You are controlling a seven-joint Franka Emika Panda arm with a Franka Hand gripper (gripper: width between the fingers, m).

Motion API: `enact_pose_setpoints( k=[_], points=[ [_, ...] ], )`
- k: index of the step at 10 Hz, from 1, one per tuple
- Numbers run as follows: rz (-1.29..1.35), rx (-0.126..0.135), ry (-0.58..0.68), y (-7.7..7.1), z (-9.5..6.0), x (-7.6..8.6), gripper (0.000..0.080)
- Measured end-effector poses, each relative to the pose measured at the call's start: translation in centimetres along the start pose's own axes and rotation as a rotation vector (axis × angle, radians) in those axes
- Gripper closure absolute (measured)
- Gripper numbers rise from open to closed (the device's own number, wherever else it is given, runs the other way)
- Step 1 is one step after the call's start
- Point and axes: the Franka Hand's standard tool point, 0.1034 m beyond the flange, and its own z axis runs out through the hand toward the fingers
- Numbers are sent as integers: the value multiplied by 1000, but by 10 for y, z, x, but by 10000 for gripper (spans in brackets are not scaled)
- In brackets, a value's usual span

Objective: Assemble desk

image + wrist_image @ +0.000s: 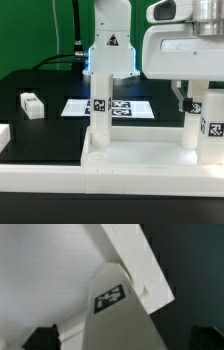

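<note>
White legs [100, 112] stand upright on the tabletop [135, 160]. I see the fingers [40, 338] spread apart, one tagged leg [112, 325] between them.

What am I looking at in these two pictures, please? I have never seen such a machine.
A white robot arm is putting a small desk together. One picture comes from a camera off the arm, the other from a camera on its wrist. On the black table lies the tabletop; three legs stand upright on it. A loose leg and the marker board lie behind. The hand is open around one of the upright legs, holding nothing.
</note>
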Motion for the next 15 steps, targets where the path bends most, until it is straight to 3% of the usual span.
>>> enact_pose_setpoints(
  k=[4, 6, 7, 8, 9, 11, 15],
  points=[
    [-272, -18, 8, 1, 0, 1, 151],
    [-281, -19, 9, 0, 0, 1, 163],
    [-279, -19, 9, 0, 0, 1, 342],
    [-275, -19, 9, 0, 0, 1, 342],
    [-248, -19, 9, 0, 0, 1, 516],
    [-244, -18, 9, 1, 0, 1, 511],
    [70, -6, 12, 3, 0, 3, 511]
  ],
)
